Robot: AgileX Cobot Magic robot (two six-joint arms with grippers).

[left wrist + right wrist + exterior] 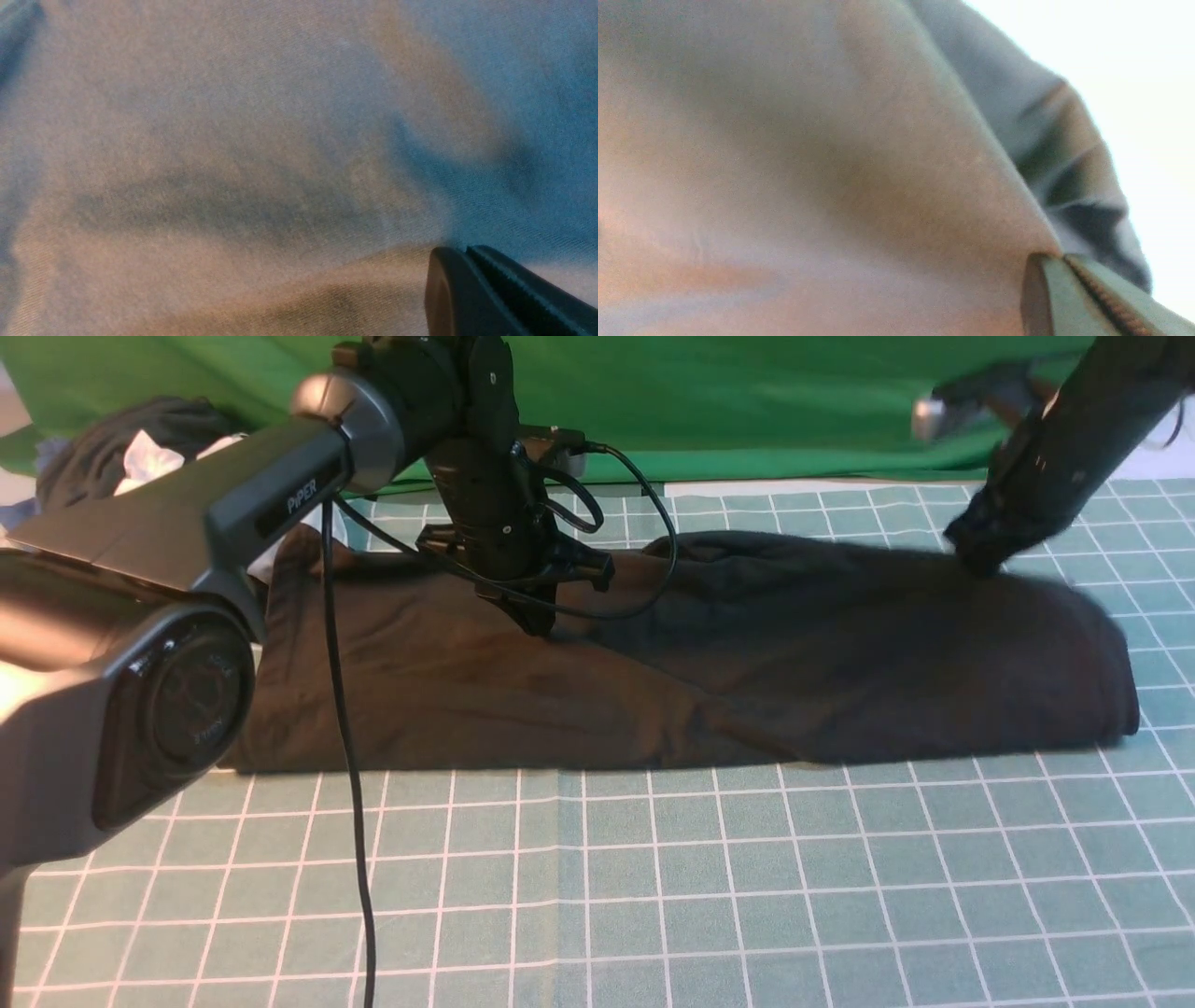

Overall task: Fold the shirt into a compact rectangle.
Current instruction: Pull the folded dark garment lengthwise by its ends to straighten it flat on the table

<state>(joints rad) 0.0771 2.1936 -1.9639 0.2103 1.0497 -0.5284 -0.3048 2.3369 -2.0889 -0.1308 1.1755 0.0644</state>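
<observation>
At far left, beyond the green grid mat, a heap of dark and white garments against the green backdrop. Next, the left arm reaching in from the near left, black cable dangling beneath. Stretched across the far half of the mat, the shirt: black, folded into a long band running left to right, print out of sight, near edge fairly straight, right end rounded. Left gripper down on the band a little left of its middle, jaws pressed together, tip touching the cloth. Impossible to tell, even from the left wrist view, whether a fold is caught between them. Further right, a rumpled ridge along the far edge of the shirt. Right gripper at the far edge near the band's right end, blurred in the front view. In the right wrist view, jaws clamped tight on a pinch of the black cloth, fabric drawn to a point at the tip.
</observation>
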